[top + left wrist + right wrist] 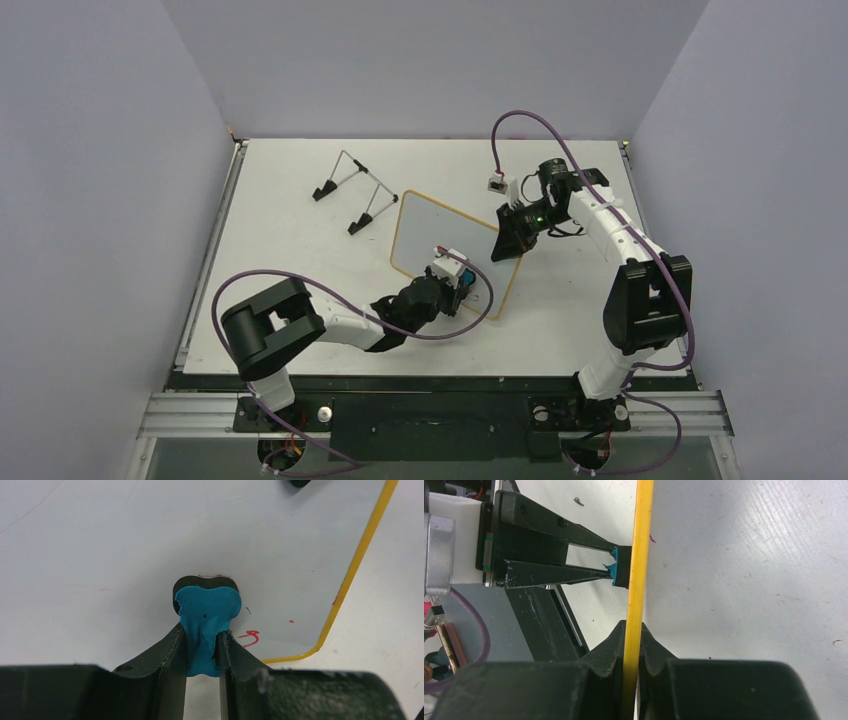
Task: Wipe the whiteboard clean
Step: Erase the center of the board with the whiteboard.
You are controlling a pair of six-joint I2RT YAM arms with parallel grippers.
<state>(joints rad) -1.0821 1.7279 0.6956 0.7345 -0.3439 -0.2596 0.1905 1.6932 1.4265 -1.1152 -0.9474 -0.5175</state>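
The whiteboard (430, 230) lies at the table's middle, tilted up on its right side, with a yellow rim (357, 562). My right gripper (515, 240) is shut on that right edge; in the right wrist view the rim (639, 555) runs edge-on between the jaws (631, 630). My left gripper (202, 640) is shut on a blue eraser (207, 615) whose dark pad presses on the board's face near the lower right corner. A small red mark (250, 637) and a red dot (291, 621) sit just right of the eraser. The rest of the visible face is white.
A thin wire stand (352, 190) with black feet stands at the back left of the table. Grey walls close in the left, back and right sides. A purple cable (300, 290) loops beside the left arm.
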